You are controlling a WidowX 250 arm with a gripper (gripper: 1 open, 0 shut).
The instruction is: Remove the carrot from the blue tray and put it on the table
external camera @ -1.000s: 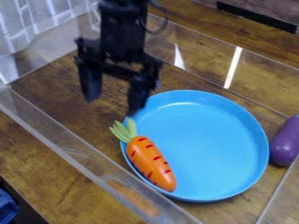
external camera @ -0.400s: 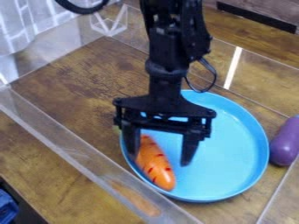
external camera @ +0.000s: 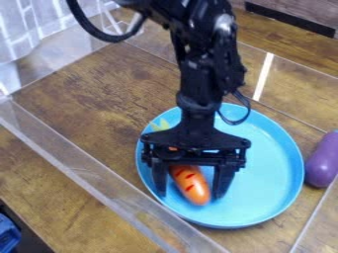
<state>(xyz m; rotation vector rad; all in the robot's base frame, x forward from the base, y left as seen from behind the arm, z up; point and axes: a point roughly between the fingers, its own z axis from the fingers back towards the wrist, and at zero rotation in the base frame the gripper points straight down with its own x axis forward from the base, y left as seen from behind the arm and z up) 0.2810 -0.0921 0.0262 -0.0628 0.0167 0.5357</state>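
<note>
carrot, an orange toy with red stripes and a pale green top [external camera: 192, 185], now lies between the black robot fingers [external camera: 228, 172], which are spread wide on either side of it; no firm pinch shows. a moment ago the fingers were higher, and they have since come down over the round bright blue plastic tray [external camera: 271, 188]. the carrot has shifted too: its orange tip sits a little farther in from the tray's near rim, though the whole toy remains on the tray. that puts the task at the edge of grasping, with lifting and placing still to come. closing squarely across the orange body looks like the next need; an uneven squeeze could roll it or push it against the rim. after a lift, the dark brown wood-grain counter [external camera: 73, 94] offers a landing spot toward its left edge, beyond the tray.
</note>
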